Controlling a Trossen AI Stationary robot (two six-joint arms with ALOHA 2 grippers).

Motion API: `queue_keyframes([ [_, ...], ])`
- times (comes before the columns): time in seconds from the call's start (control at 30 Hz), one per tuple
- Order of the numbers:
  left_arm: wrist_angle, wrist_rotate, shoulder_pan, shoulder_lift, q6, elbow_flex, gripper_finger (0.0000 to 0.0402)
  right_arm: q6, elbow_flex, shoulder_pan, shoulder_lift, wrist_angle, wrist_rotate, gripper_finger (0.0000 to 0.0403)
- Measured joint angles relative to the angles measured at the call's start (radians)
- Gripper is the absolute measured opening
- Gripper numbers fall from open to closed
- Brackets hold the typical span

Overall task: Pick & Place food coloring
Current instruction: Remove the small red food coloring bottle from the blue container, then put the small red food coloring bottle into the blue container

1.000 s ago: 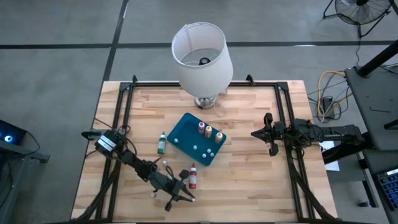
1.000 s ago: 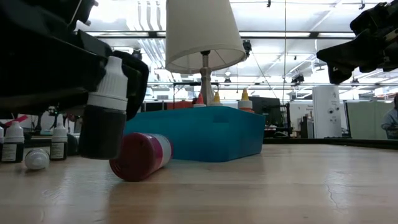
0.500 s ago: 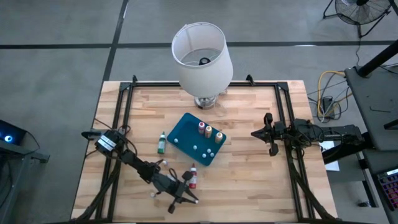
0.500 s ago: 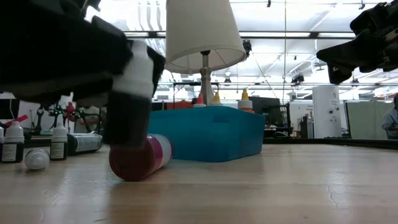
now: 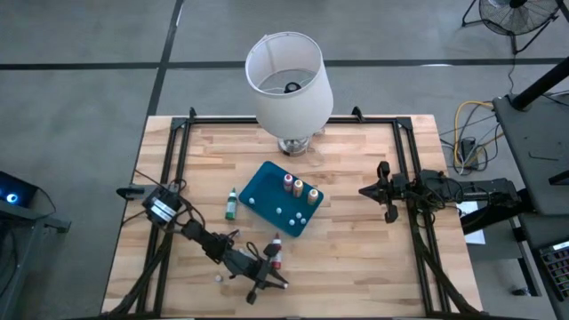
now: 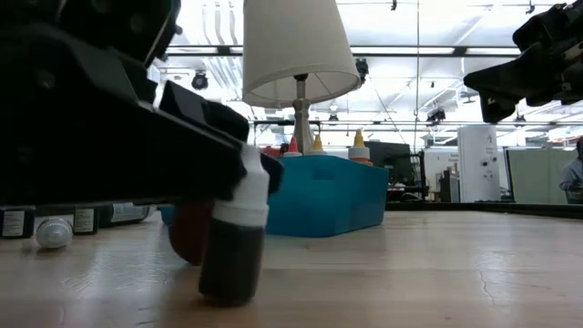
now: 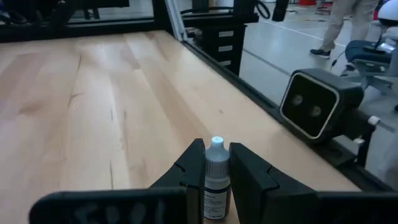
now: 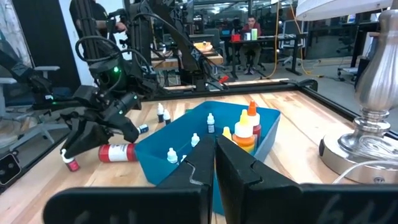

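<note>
Two grippers show: the left gripper (image 7: 216, 163) clamps a small dark dropper bottle (image 7: 216, 180) upright near the table's (image 5: 356, 240) front edge, beside a red bottle (image 5: 276, 257). The right gripper (image 5: 384, 191), fingers closed and empty, hovers by the right edge.

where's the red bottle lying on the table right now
In the high view the red bottle lies on its side near the table's front edge, just in front of the teal tray, with the left gripper holding a small dark bottle right beside it.
</note>
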Motion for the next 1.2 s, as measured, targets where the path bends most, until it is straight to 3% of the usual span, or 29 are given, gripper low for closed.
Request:
queue_keyframes([
  [0.5,0.034,-0.010,0.000,0.041,-0.019,0.034,0.0032,0.000,0.000,0.000,0.000,0.000,0.000,0.0008],
  [0.87,0.035,-0.010,0.000,0.040,-0.051,0.032,0.0123,0.000,0.000,0.000,0.000,0.000,0.000,0.0008],
  [1.2,-0.049,-0.013,0.002,-0.033,-0.021,0.002,0.0130,0.000,0.000,0.000,0.000,0.000,0.000,0.0008],
])
